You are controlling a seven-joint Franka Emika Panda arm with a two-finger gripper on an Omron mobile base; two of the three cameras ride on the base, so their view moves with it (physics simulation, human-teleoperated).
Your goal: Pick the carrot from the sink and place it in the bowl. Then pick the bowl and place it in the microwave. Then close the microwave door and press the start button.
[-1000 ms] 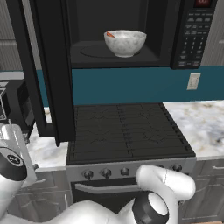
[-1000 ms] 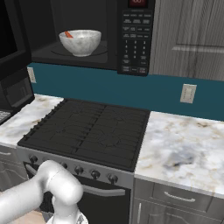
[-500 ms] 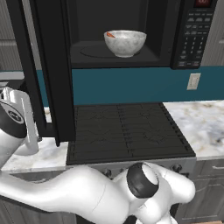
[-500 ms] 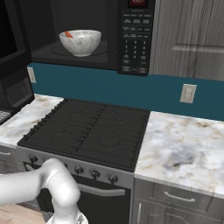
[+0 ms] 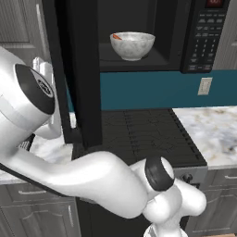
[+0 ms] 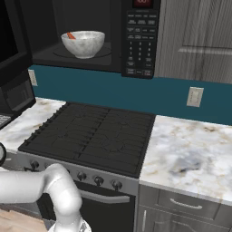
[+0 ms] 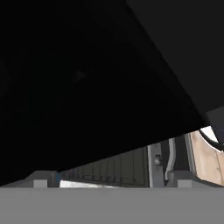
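standing open at the left of the left base frame, the microwave door [image 5: 78, 69] leaves the microwave [image 6: 90, 31] cavity clear. upper centre, the bowl [image 5: 132, 45] sits inside, the carrot [image 5: 116, 36] at its rim. gripper jaws spread wide, holding nothing.

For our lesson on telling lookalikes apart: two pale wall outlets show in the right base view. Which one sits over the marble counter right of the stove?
The outlet beside the grey cabinet; the other outlet sits far left, below the microwave.

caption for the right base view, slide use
Bowl with carrot sits in the open microwave above the stove.
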